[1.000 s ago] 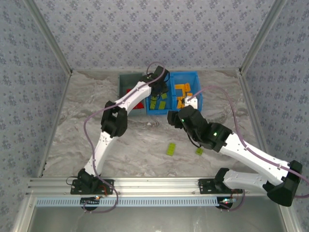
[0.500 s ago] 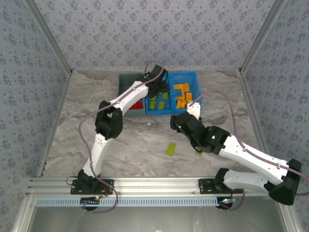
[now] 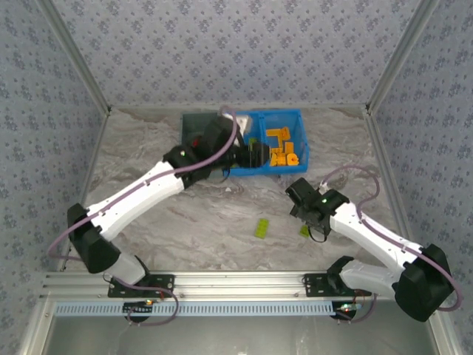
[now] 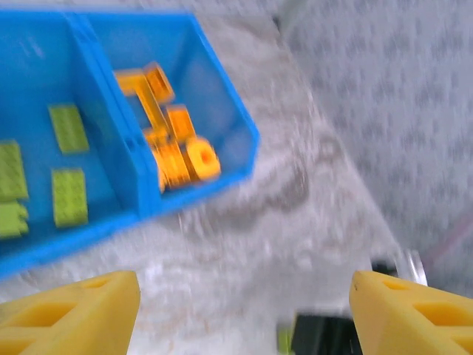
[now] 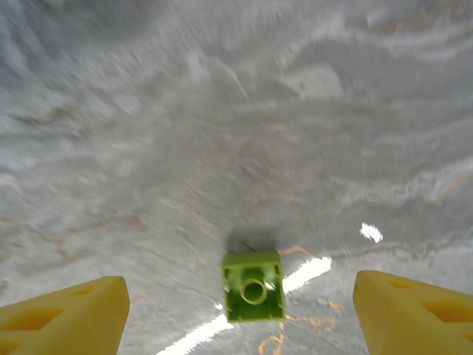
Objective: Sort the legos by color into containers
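Nearly done: orange legos (image 3: 281, 148) and lime legos (image 4: 68, 196) lie in the blue bins (image 3: 277, 171), two loose lime bricks (image 3: 261, 228) wait on the table (image 3: 185, 214) at 6 o'clock of them, and the left gripper (image 4: 244, 310) and right gripper (image 5: 242, 329) are both spread wide and empty.

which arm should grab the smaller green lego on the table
Right. The right gripper is open with the smaller green lego centred between its fingers on the table. The left gripper, also open, is far back by the blue bin.
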Robot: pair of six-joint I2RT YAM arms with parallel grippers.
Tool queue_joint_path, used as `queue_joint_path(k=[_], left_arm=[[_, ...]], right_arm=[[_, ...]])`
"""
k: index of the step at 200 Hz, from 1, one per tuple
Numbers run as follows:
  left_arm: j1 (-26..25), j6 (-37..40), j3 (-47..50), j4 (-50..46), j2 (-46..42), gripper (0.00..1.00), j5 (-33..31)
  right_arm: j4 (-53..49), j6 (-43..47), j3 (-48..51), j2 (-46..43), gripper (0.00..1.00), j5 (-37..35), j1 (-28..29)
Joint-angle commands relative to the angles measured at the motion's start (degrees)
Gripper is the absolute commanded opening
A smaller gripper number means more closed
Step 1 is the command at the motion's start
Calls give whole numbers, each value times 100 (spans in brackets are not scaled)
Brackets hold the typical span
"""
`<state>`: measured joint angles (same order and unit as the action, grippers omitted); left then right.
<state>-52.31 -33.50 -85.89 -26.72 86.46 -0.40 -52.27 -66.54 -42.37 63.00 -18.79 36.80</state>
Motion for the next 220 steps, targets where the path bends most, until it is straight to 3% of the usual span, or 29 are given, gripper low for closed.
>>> queue_joint_path(k=[1,42,87,122,175,202,220], left_arm=[[-510,733,788,139,-530,75,423],[-1480,666,2017,111,-1410,77,102],[-2018,-36,3026,395,-2010,80,-422],[-2040,-711,3791,887,-2421,84,-657],[-2040,-1067,4038,845,-2839,88,-1232],[-1934,-1200,3611,-97,-3126,90,-1997],[-1591,-1132,3306,-522,-3272,92,-2073]], right_arm=[[163,-236,266,1,82,666,-72],[706,-89,690,229,77,898,-182],[1275,91,969,490,64,1078,-381],[1400,150,1099,538,58,1076,-475],[1480,368,1051,476,37,946,-470],[997,762,246,266,32,133,166],[886,1285,-634,471,32,-391,624]])
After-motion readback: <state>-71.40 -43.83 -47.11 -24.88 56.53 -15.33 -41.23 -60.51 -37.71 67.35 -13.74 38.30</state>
